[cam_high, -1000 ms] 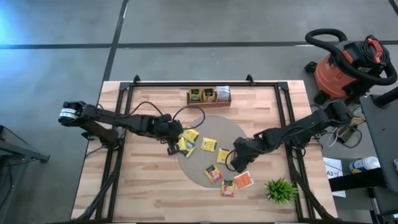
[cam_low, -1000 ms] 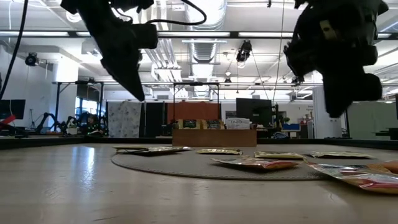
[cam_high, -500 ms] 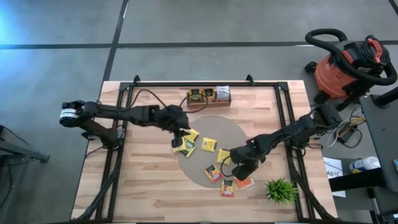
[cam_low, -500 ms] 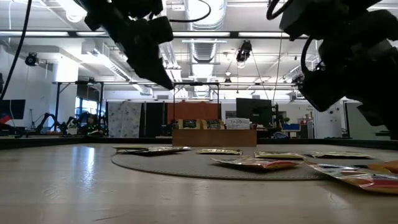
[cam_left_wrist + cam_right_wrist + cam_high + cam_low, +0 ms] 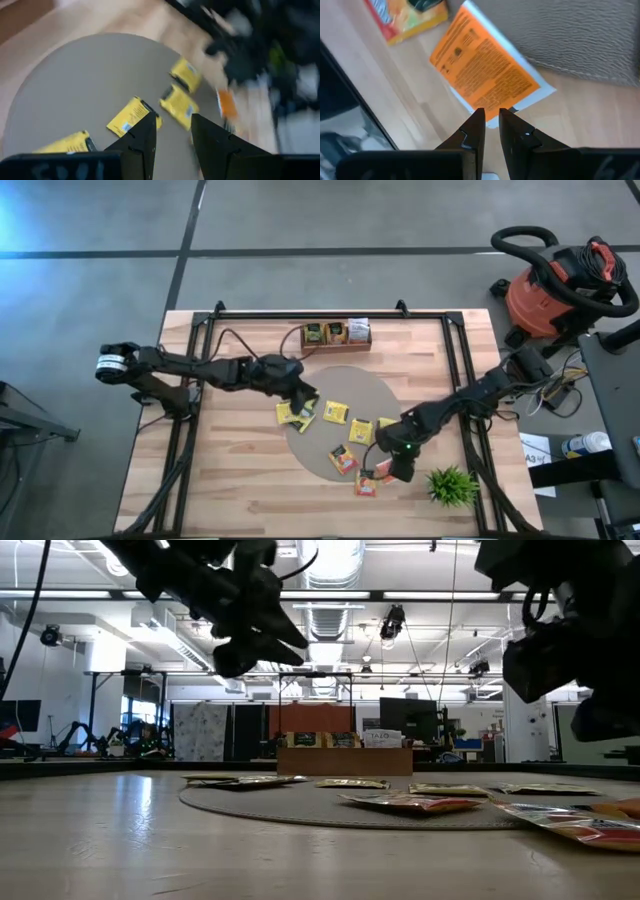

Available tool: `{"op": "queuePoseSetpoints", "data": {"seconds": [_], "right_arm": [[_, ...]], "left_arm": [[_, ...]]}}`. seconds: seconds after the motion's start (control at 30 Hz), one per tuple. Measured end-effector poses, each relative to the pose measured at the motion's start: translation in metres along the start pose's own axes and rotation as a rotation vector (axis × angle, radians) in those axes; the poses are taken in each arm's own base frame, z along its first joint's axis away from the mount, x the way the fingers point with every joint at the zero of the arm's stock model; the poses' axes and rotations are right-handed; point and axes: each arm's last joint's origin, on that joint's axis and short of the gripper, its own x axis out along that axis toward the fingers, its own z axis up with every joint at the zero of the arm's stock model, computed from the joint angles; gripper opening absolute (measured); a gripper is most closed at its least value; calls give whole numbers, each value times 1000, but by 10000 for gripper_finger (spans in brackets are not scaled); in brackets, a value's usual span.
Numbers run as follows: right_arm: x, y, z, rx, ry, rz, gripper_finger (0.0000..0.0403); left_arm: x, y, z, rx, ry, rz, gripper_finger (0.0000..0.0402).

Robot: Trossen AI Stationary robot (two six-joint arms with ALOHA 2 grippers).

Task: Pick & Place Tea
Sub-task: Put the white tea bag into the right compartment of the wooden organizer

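**Right arm dropped over orange packet; left arm reached onto mat**

Change since a second ago: my right gripper (image 5: 398,470) has swung from the mat's right side toward the near edge of the table, and now hangs over the orange-red packet (image 5: 485,72) by the mat's near-right rim. My left gripper (image 5: 303,395) has pushed in from the table's left side and now sits over the yellow packets (image 5: 297,414) on the left part of the round grey mat (image 5: 370,392).

Right gripper: fingers nearly together, a thin gap between the tips, nothing in them. In the wrist view the orange-red packet lies flat just beyond the tips, partly on the mat rim, partly on bare wood. Not touching that I can tell.

Left gripper: fingers apart, empty. Yellow packets lie flat on the mat beyond the tips; low view shows this gripper well above the surface.

Tea elsewhere: loose yellow packets scattered across the mat's middle, one yellow-and-red packet (image 5: 366,483) on wood at the near rim, a few standing in the wooden tray (image 5: 337,333) at the far edge. Green plant (image 5: 451,484) near the near-right corner.
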Motion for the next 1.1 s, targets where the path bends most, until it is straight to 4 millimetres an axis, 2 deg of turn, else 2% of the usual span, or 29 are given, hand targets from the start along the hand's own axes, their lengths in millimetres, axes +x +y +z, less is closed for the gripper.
{"op": "queuePoseSetpoints", "data": {"seconds": [0.1,0.2,0.37,0.53,0.7,0.83,1.1], "right_arm": [[2,2,-3,-76,4,-6,54],[4,4,-6,-129,-29,-43,54],[6,8,-14,-195,-38,-63,54],[6,15,-24,-265,-31,-51,54],[5,18,-29,-281,-30,-47,54],[7,18,-33,-246,-22,-64,54],[12,18,-37,-255,-58,-106,54]], "left_arm": [[0,-4,1,-236,-76,30,117],[2,-13,-2,-336,-119,20,117],[15,-39,-16,-417,-126,-12,117],[34,-74,-32,-379,-127,-34,117],[68,-96,-44,-277,-75,-33,117],[107,-104,-53,-244,-11,-43,117],[182,-136,-57,-88,186,-234,117]]}}
